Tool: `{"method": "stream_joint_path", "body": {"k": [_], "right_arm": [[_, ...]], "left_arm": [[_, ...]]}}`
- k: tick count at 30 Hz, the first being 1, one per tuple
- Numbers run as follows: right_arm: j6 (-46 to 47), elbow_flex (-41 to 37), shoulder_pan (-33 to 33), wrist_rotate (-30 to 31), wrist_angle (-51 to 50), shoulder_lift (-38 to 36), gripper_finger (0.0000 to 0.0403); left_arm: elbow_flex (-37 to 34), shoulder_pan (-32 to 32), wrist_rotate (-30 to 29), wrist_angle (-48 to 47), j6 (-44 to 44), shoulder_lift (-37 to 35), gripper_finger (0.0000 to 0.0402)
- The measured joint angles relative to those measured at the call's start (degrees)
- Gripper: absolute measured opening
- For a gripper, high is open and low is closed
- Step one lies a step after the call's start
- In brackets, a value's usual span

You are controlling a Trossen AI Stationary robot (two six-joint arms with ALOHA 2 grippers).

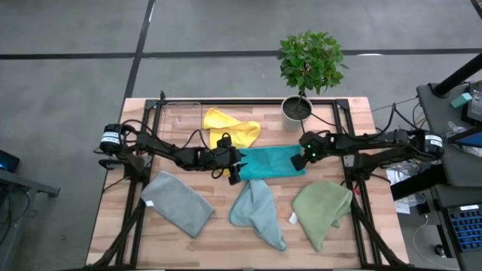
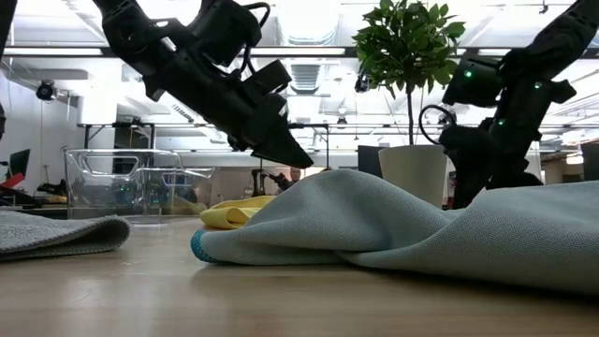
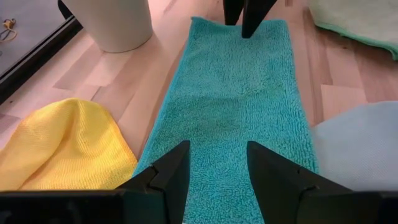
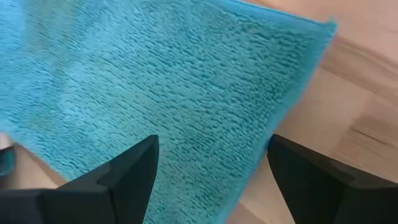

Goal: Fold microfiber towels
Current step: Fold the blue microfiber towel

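Grippers are catalogued first: the left gripper (image 1: 235,170) is held over the near-left end of the teal towel (image 1: 273,161), its fingers (image 3: 166,176) parted with nothing between them, and the right gripper (image 1: 298,159) is poised at the opposite end, jaws spread wide and likewise empty, so that the cloth is bracketed end to end, presumably for the next crease. The teal towel is laid flat as a long narrow strip at the table's (image 1: 181,233) centre, apparently folded once. Outward from it, four towels are left, all but the grey one crumpled, and are judged unfolded: the yellow towel (image 1: 230,126) just behind, the grey towel (image 1: 178,202) at front left, the light blue towel (image 1: 258,211) at front centre, the olive green towel (image 1: 321,208) at front right. A potted plant (image 1: 305,64) is stood at the back edge, clear of the work.
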Motion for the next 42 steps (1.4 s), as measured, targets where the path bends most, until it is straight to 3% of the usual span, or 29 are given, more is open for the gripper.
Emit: {"method": "stream_joint_path", "body": {"k": [11, 19, 22, 31, 38, 42], "right_arm": [[2.68, -3.95, 0.0, -4.97, 13.26, 0.15, 0.0261], [3.52, -4.18, 0.0, -5.02, 16.58, 0.24, 0.0253], [3.88, -4.18, 0.0, -4.9, 16.9, 0.24, 0.0223], [3.86, -4.18, 0.0, -3.37, 17.05, 0.22, 0.0085], [4.12, -3.83, 0.0, -3.34, 16.4, -0.04, 0.002], [3.5, -1.72, 0.0, -3.3, 12.3, -1.01, 0.0012]], "left_arm": [[0.12, 0.01, 0.02, 1.07, 0.02, 0.0, 0.0143], [0.14, 0.02, 0.0, 1.09, 0.02, 0.0, 0.0143], [0.18, 0.02, 0.01, 1.11, 0.02, 0.0, 0.0143], [0.1, 0.06, 0.02, 1.08, -0.05, 0.0, 0.0143], [0.1, 0.04, 0.02, 1.05, -0.04, 0.0, 0.0143], [0.07, 0.04, 0.01, 0.88, 0.0, 0.0, 0.0143]]}}
